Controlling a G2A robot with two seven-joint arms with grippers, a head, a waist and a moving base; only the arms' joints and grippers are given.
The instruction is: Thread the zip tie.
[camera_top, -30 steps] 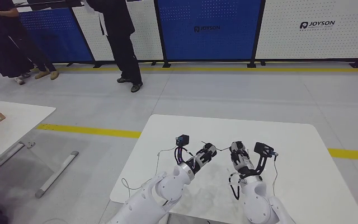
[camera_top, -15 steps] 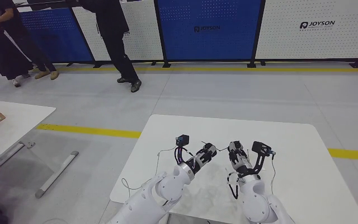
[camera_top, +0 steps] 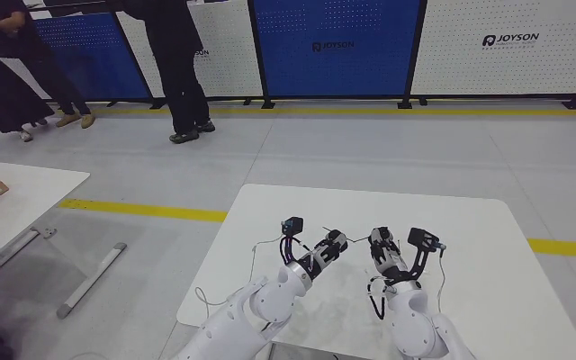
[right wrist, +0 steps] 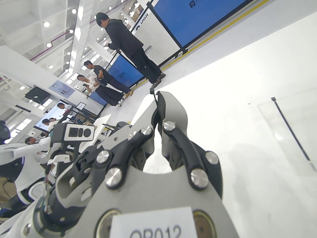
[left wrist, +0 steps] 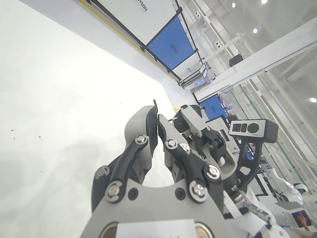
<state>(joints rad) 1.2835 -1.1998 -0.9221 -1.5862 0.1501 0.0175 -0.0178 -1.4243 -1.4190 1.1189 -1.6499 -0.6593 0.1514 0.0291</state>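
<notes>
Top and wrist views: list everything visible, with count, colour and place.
table: 1, white, under both arms.
held zip tie: 1, black, pinched above the table.
spare zip tie: 1, black, lying flat on the table, untouched.
side table: 1, white, across the floor, top view's left edge.
barrier panels: several, blue and white, beyond the table.
right end effector: 1, grey and black, shut on the held zip tie, its head poking past the fingertips.
left end effector: 1, grey and black, shut on a black strip end, likely the same tie's tail.
</notes>
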